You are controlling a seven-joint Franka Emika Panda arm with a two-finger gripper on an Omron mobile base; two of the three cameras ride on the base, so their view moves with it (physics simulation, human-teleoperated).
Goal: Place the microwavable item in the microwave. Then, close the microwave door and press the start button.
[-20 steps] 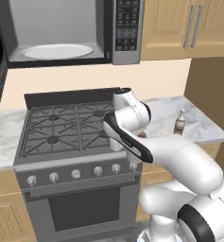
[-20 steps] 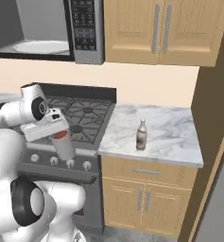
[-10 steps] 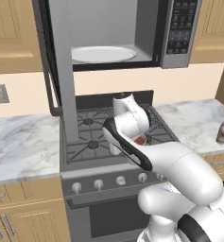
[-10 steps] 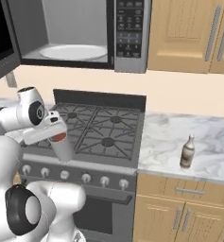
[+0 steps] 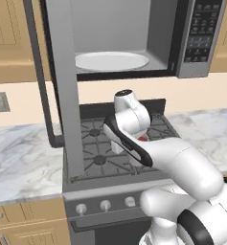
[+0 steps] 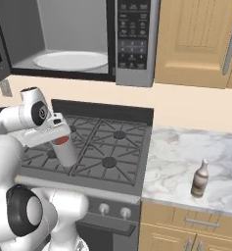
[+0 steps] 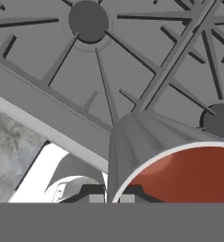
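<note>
My gripper point(image 6: 62, 141) is shut on the microwavable item point(image 6: 65, 153), a grey cup with reddish contents, and holds it upright just above the stove's front left burners. In the hand view the cup point(image 7: 146, 142) rises close to the camera over the burner grates. A sliver of its red top point(image 5: 142, 139) peeks past my arm in the left base view. The microwave point(image 6: 132, 41) hangs above the stove, white turntable plate point(image 5: 112, 61) bare inside. The microwave door point(image 5: 62, 91) stands swung open to the left, edge-on, with its dark bar handle point(image 5: 38, 81).
The gas stove point(image 6: 112, 147) sits below with knobs along its front. A small brown-and-white bottle point(image 6: 200, 179) stands on the marble counter point(image 6: 186, 157) to the right. Wooden cabinets point(image 6: 196, 39) flank the microwave. More counter point(image 5: 19, 162) lies left of the stove.
The whole picture has shifted as the base drove: the stove and the open microwave now sit nearer and more central. The cup stays gripped in the same pose.
</note>
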